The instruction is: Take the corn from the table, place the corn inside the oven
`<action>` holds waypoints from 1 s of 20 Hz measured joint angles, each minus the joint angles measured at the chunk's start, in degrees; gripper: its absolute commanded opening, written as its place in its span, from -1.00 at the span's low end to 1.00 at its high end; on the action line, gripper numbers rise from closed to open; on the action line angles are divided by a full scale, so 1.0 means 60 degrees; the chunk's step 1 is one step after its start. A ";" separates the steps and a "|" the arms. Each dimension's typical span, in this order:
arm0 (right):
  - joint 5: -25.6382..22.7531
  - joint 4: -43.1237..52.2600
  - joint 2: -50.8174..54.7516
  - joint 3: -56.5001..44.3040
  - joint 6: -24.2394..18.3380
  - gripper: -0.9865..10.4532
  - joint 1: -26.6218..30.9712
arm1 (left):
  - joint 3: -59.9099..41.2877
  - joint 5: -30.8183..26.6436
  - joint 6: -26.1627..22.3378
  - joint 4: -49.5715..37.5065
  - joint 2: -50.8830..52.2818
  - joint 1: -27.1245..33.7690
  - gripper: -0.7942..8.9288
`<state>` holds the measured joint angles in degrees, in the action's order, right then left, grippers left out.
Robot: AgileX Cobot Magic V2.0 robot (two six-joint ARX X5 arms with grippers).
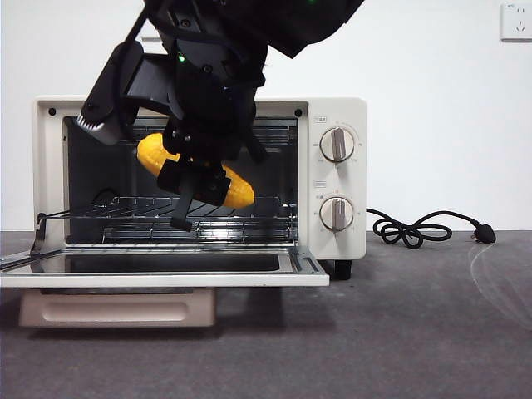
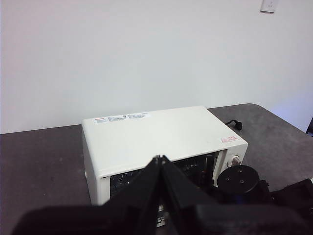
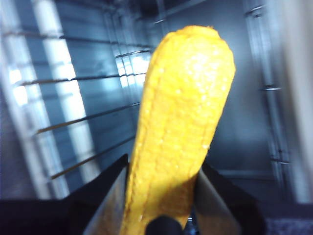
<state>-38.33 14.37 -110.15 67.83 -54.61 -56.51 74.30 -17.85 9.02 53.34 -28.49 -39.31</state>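
The yellow corn (image 1: pixel 155 155) hangs tilted in the oven's mouth, above the wire rack (image 1: pixel 249 212), with my right gripper (image 1: pixel 198 179) shut on its middle. In the right wrist view the corn (image 3: pixel 181 122) fills the frame between the two jaws, pointing into the oven cavity. The cream-white oven (image 1: pixel 337 166) stands on the dark grey table (image 1: pixel 416 332) with its door (image 1: pixel 166 266) folded down flat. My left gripper (image 2: pixel 160 161) is shut and empty, held high in front of and above the oven (image 2: pixel 156 134).
The oven's black power cord (image 1: pixel 416 229) lies coiled on the table to its right. Two round knobs (image 1: pixel 337 143) sit on the oven's right panel. A wall socket (image 1: pixel 515 21) is at the top right.
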 measured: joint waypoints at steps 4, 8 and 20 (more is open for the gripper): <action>0.0047 -0.0146 -0.0007 0.0000 0.0146 -0.48 -0.0004 | 0.0000 0.0000 0.0000 0.0004 0.0000 0.0000 -0.85; 0.0040 -0.0149 -0.0007 0.0000 0.0328 -0.30 -0.0004 | 0.0000 0.0000 0.0000 0.0004 0.0000 0.0000 -0.85; -0.0448 -0.0186 -0.0007 0.0007 0.0787 -0.22 -0.0036 | 0.0000 0.0000 0.0000 0.0018 0.0000 0.0000 -0.85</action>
<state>-41.01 13.26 -110.19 67.88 -49.89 -56.73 74.30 -17.85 9.02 53.45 -28.49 -39.31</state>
